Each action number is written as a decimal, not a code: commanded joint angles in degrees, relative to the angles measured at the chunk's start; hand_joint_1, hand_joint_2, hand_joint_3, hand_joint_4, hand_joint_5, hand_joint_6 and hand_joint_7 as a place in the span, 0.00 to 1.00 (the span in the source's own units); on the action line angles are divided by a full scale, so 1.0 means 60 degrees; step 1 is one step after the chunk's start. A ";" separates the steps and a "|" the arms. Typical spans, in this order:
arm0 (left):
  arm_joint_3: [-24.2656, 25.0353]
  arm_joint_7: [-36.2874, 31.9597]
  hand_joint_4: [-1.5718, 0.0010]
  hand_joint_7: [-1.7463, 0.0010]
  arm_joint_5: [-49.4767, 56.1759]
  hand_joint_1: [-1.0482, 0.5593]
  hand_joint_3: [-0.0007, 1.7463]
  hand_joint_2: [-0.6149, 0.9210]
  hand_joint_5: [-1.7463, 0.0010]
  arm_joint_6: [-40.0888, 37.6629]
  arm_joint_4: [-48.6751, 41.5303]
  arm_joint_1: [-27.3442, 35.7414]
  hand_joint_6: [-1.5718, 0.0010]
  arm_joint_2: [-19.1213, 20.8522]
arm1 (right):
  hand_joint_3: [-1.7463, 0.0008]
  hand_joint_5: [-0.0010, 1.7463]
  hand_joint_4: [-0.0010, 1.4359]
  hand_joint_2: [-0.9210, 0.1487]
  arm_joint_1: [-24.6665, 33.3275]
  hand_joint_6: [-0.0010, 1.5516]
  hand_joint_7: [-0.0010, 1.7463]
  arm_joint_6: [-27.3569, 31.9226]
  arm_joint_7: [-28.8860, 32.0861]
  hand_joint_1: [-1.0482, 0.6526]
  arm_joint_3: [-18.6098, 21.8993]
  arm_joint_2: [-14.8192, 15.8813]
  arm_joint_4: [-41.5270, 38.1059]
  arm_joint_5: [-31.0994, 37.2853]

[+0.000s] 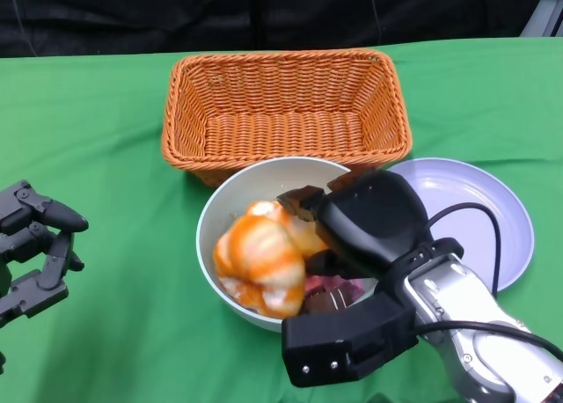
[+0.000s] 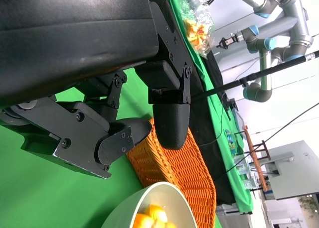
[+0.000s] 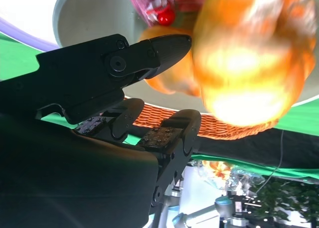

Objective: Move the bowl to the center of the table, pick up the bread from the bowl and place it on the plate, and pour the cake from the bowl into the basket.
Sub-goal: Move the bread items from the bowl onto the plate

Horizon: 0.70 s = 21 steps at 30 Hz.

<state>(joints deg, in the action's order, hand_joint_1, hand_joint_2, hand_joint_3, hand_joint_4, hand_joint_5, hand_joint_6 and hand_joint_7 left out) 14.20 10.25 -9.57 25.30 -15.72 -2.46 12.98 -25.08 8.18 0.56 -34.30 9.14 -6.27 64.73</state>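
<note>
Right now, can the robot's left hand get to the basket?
Probably yes. The left hand is nearly shut over bare green cloth, and nothing lies between it and the basket. The right hand is busy with the bread.

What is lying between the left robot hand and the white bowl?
Nothing: in the head view only bare green tablecloth separates the left robot hand from the round white bowl.

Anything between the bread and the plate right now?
Yes, the right hand. The right hand is still open beside the bread in the bowl; the plate lies bare just beside the bowl, with only the hand's own forearm crossing that side.
</note>
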 commanded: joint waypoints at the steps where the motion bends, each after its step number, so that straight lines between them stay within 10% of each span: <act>1: 0.0114 -0.0092 0.51 0.24 0.0091 0.63 0.58 0.79 0.08 0.0061 -0.0194 -0.0104 0.51 0.0103 | 0.96 0.01 0.48 0.00 -0.0043 0.36 0.00 0.0031 0.0079 0.15 0.0145 0.0042 0.0196 -0.0110; 21: 0.0163 0.0113 0.50 0.23 0.0123 0.63 0.59 0.78 0.07 0.0271 -0.0409 -0.0057 0.52 0.0191 | 0.91 0.01 0.36 0.00 -0.1079 0.21 0.00 0.1306 -0.2369 0.07 -0.0610 -0.0719 -0.1160 0.0297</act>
<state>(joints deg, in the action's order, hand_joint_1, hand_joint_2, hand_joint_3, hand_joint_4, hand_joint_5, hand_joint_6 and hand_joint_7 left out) 14.71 10.51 -8.73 26.73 -18.51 -3.29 13.10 -30.32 15.74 -13.87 -37.57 5.14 -11.68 66.46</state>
